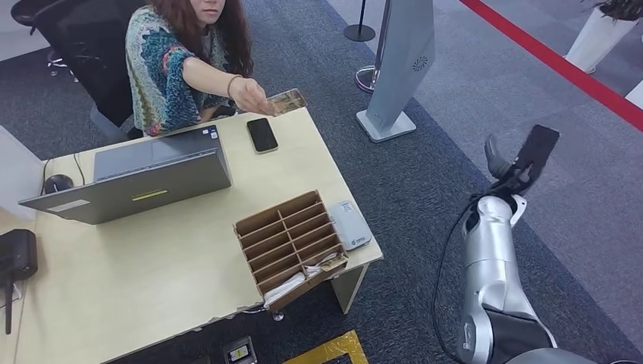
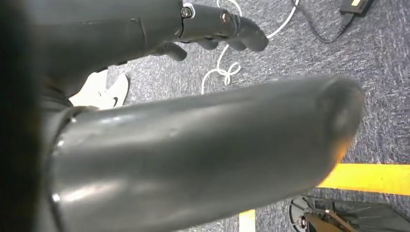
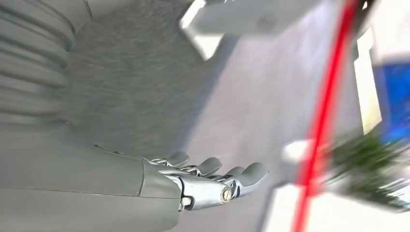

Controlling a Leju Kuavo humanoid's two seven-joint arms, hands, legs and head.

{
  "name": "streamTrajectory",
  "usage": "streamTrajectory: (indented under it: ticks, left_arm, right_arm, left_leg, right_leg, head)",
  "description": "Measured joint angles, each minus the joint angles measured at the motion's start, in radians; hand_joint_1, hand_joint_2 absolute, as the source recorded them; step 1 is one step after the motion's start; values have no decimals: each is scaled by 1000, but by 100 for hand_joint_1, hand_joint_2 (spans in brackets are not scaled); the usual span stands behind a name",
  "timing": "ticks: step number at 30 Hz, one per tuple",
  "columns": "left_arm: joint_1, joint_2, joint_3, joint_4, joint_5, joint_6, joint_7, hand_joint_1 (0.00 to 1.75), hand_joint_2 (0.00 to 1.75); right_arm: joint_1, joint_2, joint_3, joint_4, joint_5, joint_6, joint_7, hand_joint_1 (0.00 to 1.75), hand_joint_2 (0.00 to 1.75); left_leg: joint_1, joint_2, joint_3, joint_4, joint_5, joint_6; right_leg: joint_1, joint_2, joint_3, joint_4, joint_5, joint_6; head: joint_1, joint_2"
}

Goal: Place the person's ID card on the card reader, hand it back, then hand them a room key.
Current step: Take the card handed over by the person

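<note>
- One person (image 1: 178, 64) sits at the desk's (image 1: 152, 280) far edge, toward eleven o'clock in the head view, arm stretched out and holding the ID card (image 1: 286, 101) in their hand (image 1: 249, 95) just past the desk's far corner.
- The right hand (image 1: 522, 161) is raised over the carpet at about three o'clock, well apart from the desk; its fingers (image 3: 227, 176) are spread and it holds nothing.
- The left hand (image 2: 193, 145) hangs above the carpet with fingers (image 2: 227, 29) loosely extended and nothing in them.
- The card reader (image 1: 349, 224), a pale flat unit, lies on the desk's near right corner, just beside the cardboard organiser (image 1: 290, 246).
- Room key cards (image 1: 331, 263) sit in the organiser's compartments nearest the robot.
- A grey laptop (image 1: 140, 178) stands open in front of the person; a black phone (image 1: 262, 135) lies flat between the laptop and the ID card.
</note>
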Motion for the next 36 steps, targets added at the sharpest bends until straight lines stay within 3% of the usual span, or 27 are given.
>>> streamTrajectory:
  ticks: [10, 16, 21, 28, 36]
  left_arm:
    - [3, -1, 2, 2, -62, 0, 5, 0, 0]
    - [1, -1, -8, 2, -96, -1, 5, 0, 0]
    - [-11, 0, -19, 2, -117, -5, 15, 0, 0]
    - [-22, 1, -27, 2, -136, -17, 28, 0, 0]
    - [-29, 6, -37, 2, -150, -28, 34, 0, 0]
  right_arm:
    - [-3, -37, 303, -347, 460, -2, 126, 0, 175]
    - [-28, -121, 480, -480, 751, 3, 256, 0, 175]
    - [-101, -190, 642, -527, 914, 85, 335, 0, 175]
    - [-177, -252, 861, -534, 1035, 245, 366, 0, 175]
    - [-268, -265, 1104, -512, 1061, 407, 357, 0, 175]
  left_leg:
    - [0, -3, -1, 0, 0, 0]
    - [0, -3, -2, 0, 0, 0]
    - [0, -3, -1, 0, 1, 0]
    - [1, -3, -2, 0, 0, 0]
    - [1, -3, -3, 0, 0, 0]
  right_leg:
    - [0, -3, 0, 0, 0, 0]
    - [0, -3, -1, 0, 0, 0]
    - [0, -3, 0, 0, 0, 0]
    - [1, -2, -1, 0, 0, 0]
    - [1, -3, -2, 0, -1, -1]
  head:
    - [0, 0]
    - [0, 0]
    - [0, 0]
    - [0, 0]
    - [0, 0]
